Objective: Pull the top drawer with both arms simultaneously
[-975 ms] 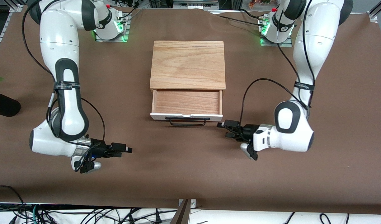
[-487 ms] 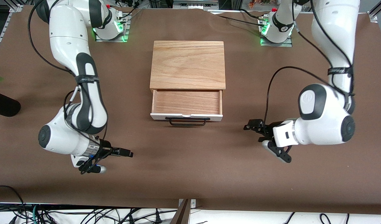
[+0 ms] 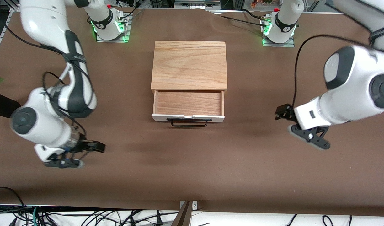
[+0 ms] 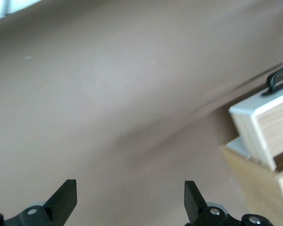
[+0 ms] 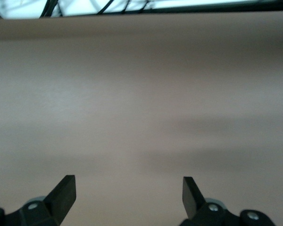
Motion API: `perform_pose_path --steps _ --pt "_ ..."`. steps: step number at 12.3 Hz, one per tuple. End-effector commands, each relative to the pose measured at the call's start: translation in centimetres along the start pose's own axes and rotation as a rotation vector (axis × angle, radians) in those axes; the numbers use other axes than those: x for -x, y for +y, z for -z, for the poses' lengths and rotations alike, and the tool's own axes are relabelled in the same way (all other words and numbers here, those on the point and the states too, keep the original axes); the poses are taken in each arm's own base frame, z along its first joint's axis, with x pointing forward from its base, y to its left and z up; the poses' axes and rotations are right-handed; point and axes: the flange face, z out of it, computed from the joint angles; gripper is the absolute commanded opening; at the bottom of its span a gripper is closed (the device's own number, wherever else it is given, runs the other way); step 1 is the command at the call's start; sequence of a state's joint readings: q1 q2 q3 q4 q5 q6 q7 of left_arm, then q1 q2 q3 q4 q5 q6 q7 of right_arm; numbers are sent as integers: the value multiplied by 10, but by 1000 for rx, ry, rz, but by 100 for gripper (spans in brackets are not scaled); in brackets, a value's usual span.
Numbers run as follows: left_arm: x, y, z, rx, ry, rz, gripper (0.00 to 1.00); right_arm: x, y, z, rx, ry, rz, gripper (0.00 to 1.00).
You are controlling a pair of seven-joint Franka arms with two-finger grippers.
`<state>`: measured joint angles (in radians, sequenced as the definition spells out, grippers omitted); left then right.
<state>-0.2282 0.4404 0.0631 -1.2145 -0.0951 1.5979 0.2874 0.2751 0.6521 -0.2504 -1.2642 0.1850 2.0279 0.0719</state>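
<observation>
Standing pulled out of the cabinet (image 3: 189, 65) at the middle of the front view, the top drawer (image 3: 188, 104) shows its reddish wood bottom, its black handle (image 3: 189, 122) untouched. The left gripper (image 3: 281, 112) hangs at middle right over bare brown table (image 3: 192, 163), fingers spread and empty. The right gripper (image 3: 96, 146) hangs at lower left, likewise spread, holding nothing.

White rounded arm shells (image 3: 50, 131), black joint bands, looping black cables, green-lit bases (image 3: 278, 29); wrist markings probably logos.
</observation>
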Motion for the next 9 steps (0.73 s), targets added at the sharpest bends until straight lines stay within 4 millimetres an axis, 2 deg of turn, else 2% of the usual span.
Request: perform_pose_path --steps 1,3,4,6,7,8,9 --pt "58 -8 33 -42 -20 50 100 29 67 86 -30 47 -69 100" --pt "92 -24 50 -83 -20 136 100 50 111 144 -28 87 -119 100" --pt "107 -28 50 -98 -29 183 100 62 120 168 -13 74 -121 100" --pt "135 -39 56 -101 -28 300 100 80 120 197 61 25 -94 100" --pt "151 -32 61 -106 -26 321 100 87 112 206 86 9 -67 100" --pt "161 -20 68 -109 -15 323 100 97 116 217 83 -15 -74 100" --pt "160 -9 71 -114 -8 334 100 105 110 223 78 -42 -63 100"
